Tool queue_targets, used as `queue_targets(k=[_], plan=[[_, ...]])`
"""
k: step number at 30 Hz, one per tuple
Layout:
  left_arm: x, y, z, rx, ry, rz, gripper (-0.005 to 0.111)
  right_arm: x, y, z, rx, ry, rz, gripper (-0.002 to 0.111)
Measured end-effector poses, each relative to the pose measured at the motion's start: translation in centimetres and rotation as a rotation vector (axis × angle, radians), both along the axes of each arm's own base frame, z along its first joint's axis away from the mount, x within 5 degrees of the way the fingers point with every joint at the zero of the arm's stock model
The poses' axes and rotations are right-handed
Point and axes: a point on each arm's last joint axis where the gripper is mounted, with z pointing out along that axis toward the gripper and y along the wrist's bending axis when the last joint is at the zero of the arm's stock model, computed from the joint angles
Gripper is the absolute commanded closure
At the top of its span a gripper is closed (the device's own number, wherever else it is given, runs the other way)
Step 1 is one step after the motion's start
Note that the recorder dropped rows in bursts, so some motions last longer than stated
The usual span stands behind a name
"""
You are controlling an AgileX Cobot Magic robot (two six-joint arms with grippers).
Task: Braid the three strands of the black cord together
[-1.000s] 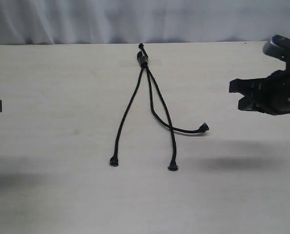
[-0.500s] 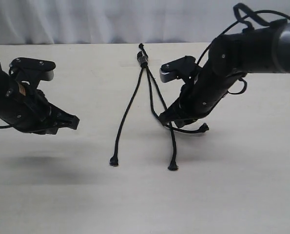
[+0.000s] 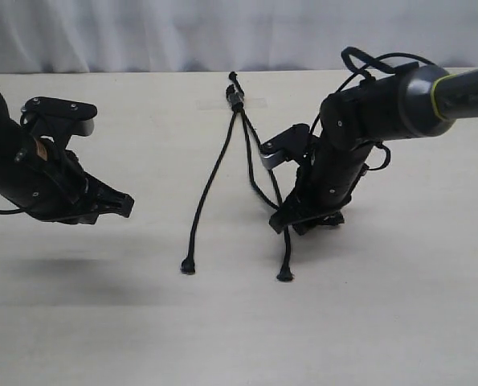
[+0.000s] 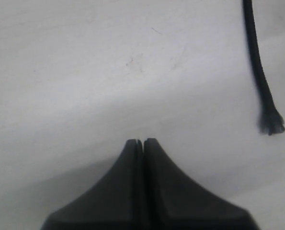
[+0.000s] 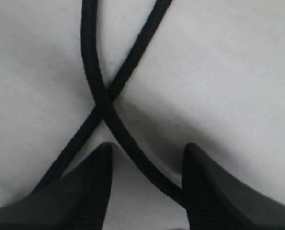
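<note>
Three strands [image 3: 251,170] of the black cord [image 3: 235,100] fan out from a knotted end near the far edge of the pale table [image 3: 399,322], where a faint strip of clear tape [image 3: 259,103] crosses the surface. In the exterior view the left strand [image 3: 210,181] runs straight down to its knobby tip, well clear of both arms. The middle strand [image 3: 287,256] reaches its tip near the front, and the third curves rightward under the right arm, with its end poking out just to the right of the fingers. Your right gripper [image 3: 300,223] is down at the table, right where those two strands cross. Its wrist view shows the crossing [image 5: 103,103] just ahead of the right gripper [image 5: 147,160]. The two fingers [image 5: 87,191] stand apart, with one strand running into the gap between them and the other passing outside one finger. Nothing is pinched, and you cannot tell from these views whether the pads touch the table. Your left gripper [image 3: 124,206] hangs above the table, off to the left and well apart from the cord, casting a soft shadow below. Its wrist view shows the left gripper [image 4: 143,143] with its fingers [image 4: 125,191] pressed together along a thin seam, holding nothing. A strand end with a frayed tip [image 4: 271,125] lies on the table off to one side of it, untouched.
</note>
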Motion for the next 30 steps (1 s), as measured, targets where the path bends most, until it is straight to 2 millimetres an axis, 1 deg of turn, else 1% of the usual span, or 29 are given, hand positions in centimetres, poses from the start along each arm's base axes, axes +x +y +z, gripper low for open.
queue_targets(k=[2, 5, 7, 10, 12, 14, 16, 19, 22, 23, 24, 25, 26, 27, 28, 30], plan=[[0.0, 0.0, 0.0, 0.0, 0.0, 0.0, 0.107, -0.1, 0.0, 0.0, -0.004, 0.006, 0.007, 0.104], [0.0, 0.0, 0.0, 0.0, 0.0, 0.0, 0.107, 0.0, 0.0, 0.5, -0.003, 0.001, 0.009, 0.104], [0.0, 0.0, 0.0, 0.0, 0.002, 0.0, 0.107, 0.2, 0.1, 2.0, 0.009, -0.025, 0.002, 0.104], [0.0, 0.0, 0.0, 0.0, 0.004, 0.002, 0.107, 0.5, 0.6, 5.1, 0.073, -0.048, -0.034, 0.104], [0.0, 0.0, 0.0, 0.002, 0.004, 0.001, 0.107, 0.5, 1.4, 7.2, 0.174, -0.047, -0.08, 0.104], [0.0, 0.1, 0.0, 0.01, 0.004, -0.006, 0.107, 0.1, 2.7, 8.3, 0.277, -0.03, -0.09, 0.104], [0.2, 0.0, 0.3, 0.013, 0.002, -0.009, 0.107, -0.7, 4.7, 8.5, 0.364, 0.003, -0.085, 0.104], [0.6, 0.0, 0.9, 0.018, -0.008, -0.016, 0.107, -1.8, 8.2, 7.5, 0.442, 0.027, -0.068, 0.104], [0.7, 0.0, 1.0, 0.018, -0.011, -0.017, 0.107, -2.3, 11.4, 6.2, 0.507, -0.019, -0.072, 0.104], [0.6, 0.0, 1.0, 0.019, -0.006, -0.017, 0.107, -2.2, 12.1, 5.9, 0.526, -0.049, -0.079, 0.102], [0.6, 0.0, 1.0, 0.021, -0.001, -0.017, 0.107, -2.3, 12.8, 5.5, 0.541, -0.07, -0.087, 0.094], [0.4, 0.0, 0.9, 0.028, 0.018, -0.019, 0.107, -2.3, 13.7, 4.7, 0.554, -0.088, -0.108, 0.087], [0.4, 0.0, 0.9, 0.03, 0.024, -0.021, 0.107, -2.4, 13.9, 4.1, 0.555, -0.081, -0.125, 0.074], [0.3, 0.1, 0.9, 0.032, 0.03, -0.021, 0.107, -2.5, 14.2, 3.2, 0.55, -0.057, -0.151, 0.067], [0.3, 0.0, 0.9, 0.029, 0.028, -0.019, 0.107, -2.5, 14.3, 2.9, 0.547, -0.048, -0.157, 0.057], [0.3, 0.0, 0.9, 0.027, 0.029, -0.016, 0.107, -2.8, 14.3, 2.5, 0.537, -0.013, -0.16, 0.054]])
